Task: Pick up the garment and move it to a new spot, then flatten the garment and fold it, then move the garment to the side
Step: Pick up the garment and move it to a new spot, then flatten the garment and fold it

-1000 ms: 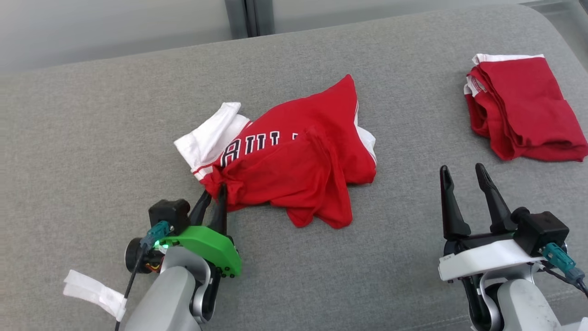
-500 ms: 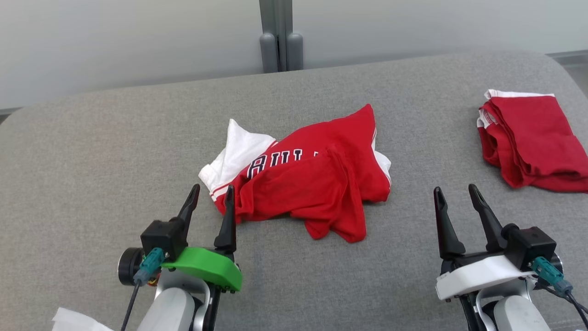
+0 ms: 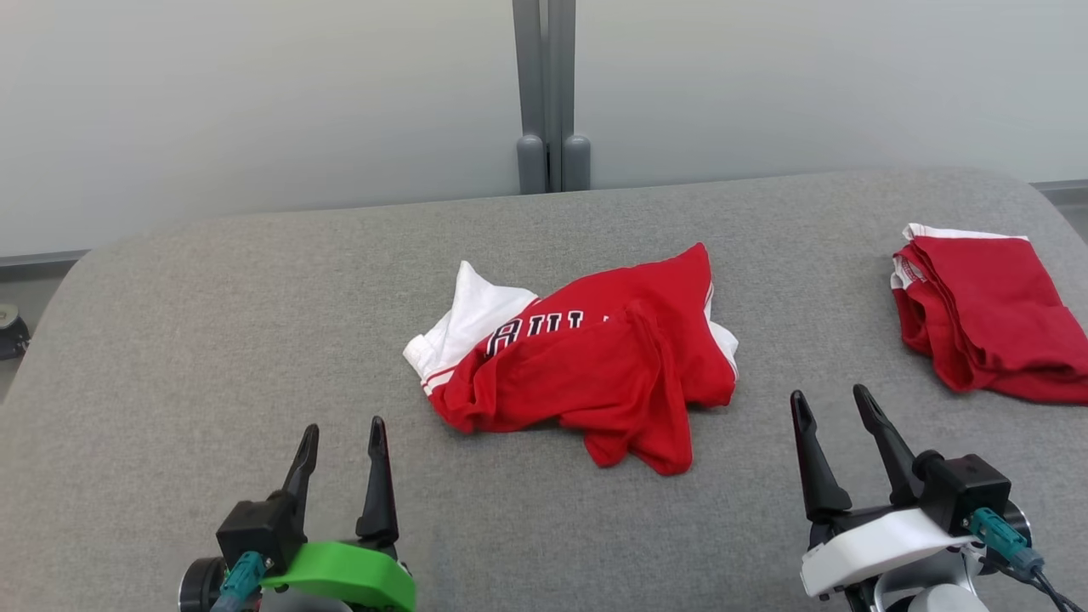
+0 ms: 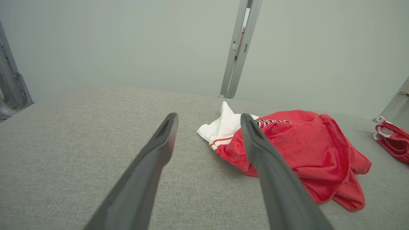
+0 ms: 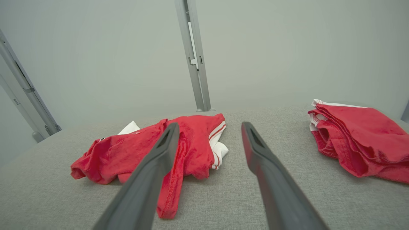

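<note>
Red garment [image 3: 586, 365]: crumpled in a heap at the middle of the surface, not flattened, not folded. A white sleeve pokes out on its left, and dark lettering partly shows across the top.
Grey surface [image 3: 212, 340]: woven fabric, padded-looking, and everything lies on it.
Left gripper [image 3: 344, 425]: fingers spread wide with nothing between them. It sits low at the left, near the garment but clear of it, tips pointing up the head view.
Left wrist view: the white sleeve and red edge lie ahead and to the right of the fingers, untouched.
Right gripper [image 3: 829, 393]: spread wide too, and empty. It's at the lower right, between the garment and the folded pile, touching neither.
Folded pile [image 3: 986, 314]: a second red piece with white trim, folded at the far right and well apart from the crumpled one.
Backdrop: a pale wall, with a grey upright post [image 3: 548, 93] behind the far edge.
</note>
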